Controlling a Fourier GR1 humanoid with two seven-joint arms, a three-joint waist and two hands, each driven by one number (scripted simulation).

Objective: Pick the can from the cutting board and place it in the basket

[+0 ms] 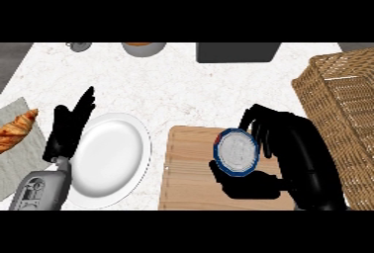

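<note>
A blue can (236, 152) with a silver lid stands over the wooden cutting board (186, 170), seen from above. My right hand (281, 148) wraps it, fingers curled behind its far side and the thumb under its near side. Whether the can rests on the board or is lifted I cannot tell. The wicker basket (343, 113) stands just right of that hand, its open top reaching toward the upper right. My left hand (70, 126) rests open at the left, fingers straight, beside the white plate.
A white plate (110, 155) lies left of the board. A croissant (16, 129) sits on a grey cloth at the far left edge. Along the back stand a dark box (237, 52), a grey bowl with something orange in it and a small grey object (76, 46).
</note>
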